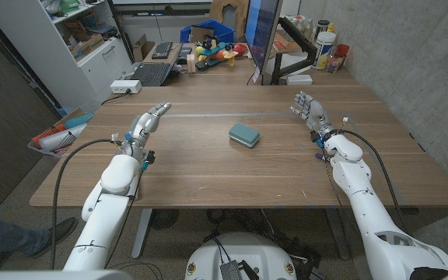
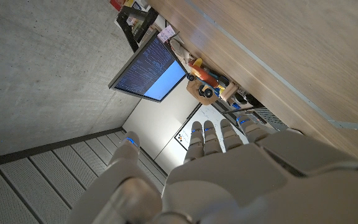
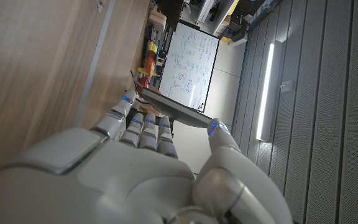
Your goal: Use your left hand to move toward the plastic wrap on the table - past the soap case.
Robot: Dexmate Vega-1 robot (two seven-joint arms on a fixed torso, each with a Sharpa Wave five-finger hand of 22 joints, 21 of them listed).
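Note:
The teal soap case [image 1: 243, 134] lies near the middle of the wooden table [image 1: 208, 167]. My left hand [image 1: 148, 123] hovers over the table's left part, well to the left of the case, with its fingers stretched out and apart, holding nothing. In the left wrist view that left hand [image 2: 229, 168] points its straight fingers along the table [image 2: 278, 50] toward the back edge. My right hand [image 1: 308, 107] is over the far right part of the table, fingers spread and empty. The right wrist view shows the right hand [image 3: 135, 168] with fingers extended beside the wood.
A monitor [image 1: 264, 39] on a black arm stands at the table's back edge, with bottles [image 1: 327, 47] to its right. A laptop [image 1: 152, 74] and a white box [image 1: 124, 86] sit behind the back left corner. A concrete wall runs along the right side.

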